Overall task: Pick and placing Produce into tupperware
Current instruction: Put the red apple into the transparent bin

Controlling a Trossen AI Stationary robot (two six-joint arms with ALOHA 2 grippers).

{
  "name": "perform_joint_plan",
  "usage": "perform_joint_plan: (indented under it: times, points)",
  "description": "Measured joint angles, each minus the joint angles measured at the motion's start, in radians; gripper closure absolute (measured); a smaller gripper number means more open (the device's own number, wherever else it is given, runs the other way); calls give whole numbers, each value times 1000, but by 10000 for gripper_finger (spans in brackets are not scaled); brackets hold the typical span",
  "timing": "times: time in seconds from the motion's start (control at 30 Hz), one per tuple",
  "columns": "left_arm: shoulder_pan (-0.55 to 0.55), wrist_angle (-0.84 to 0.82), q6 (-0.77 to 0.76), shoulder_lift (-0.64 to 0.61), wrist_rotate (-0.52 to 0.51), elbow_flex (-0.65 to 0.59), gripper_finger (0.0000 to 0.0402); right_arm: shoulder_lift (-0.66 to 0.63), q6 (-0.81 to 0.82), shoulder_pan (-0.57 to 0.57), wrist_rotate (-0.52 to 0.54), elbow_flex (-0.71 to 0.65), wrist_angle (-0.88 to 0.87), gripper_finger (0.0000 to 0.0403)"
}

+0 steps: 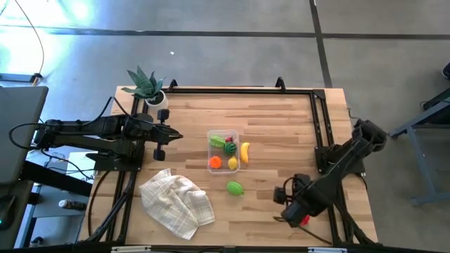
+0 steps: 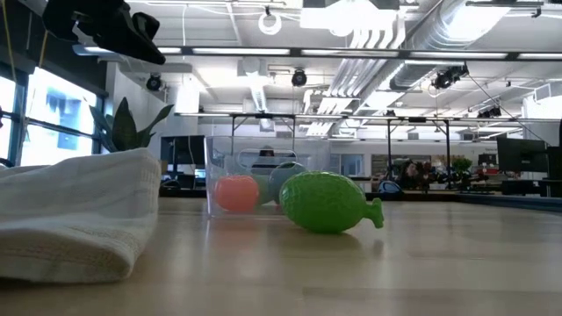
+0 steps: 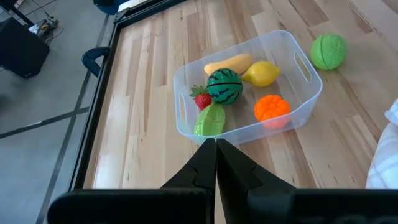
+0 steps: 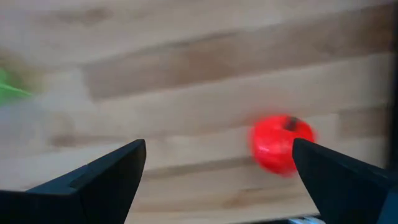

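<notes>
- Hovering over the surface near its front right corner, the right end effector (image 4: 217, 168) has its fingers spread wide and empty, with a red fruit (image 4: 283, 144) lying on the wood between and just beyond them.
- Seen from above, that red fruit (image 1: 304, 219) peeks out at the end effector's (image 1: 294, 214) tip.
- Near the surface's middle sits the tub (image 1: 223, 133), its long axis running from back edge to front edge.
- In the tub lie a round green striped piece (image 3: 224, 86), a strawberry (image 3: 201, 99), a light green piece (image 3: 210, 120), an orange one (image 3: 272, 107) and a lemon (image 3: 261, 73).
- A banana (image 1: 245, 152) lies touching the tub's right wall, its long axis along that wall; whether it is inside or outside I cannot tell.
- A green fruit (image 1: 235, 187) lies on the wood in front of the tub, its stem tip pointing toward the right edge.
- Over the surface's left part, the left end effector (image 3: 216, 163) is raised with fingers pressed together, empty.
- No writing is readable.
</notes>
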Motion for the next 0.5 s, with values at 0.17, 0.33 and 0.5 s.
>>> perform_joint_plan:
  times: [0.17,0.33,0.5]
  points:
    - [0,0,0,0,0,0,399,12,6,59,-32,-4,11,9]
    - [0,0,0,0,0,0,399,13,19,129,-5,-4,17,9]
    - [0,0,0,0,0,0,399,13,36,210,-4,-4,-46,9]
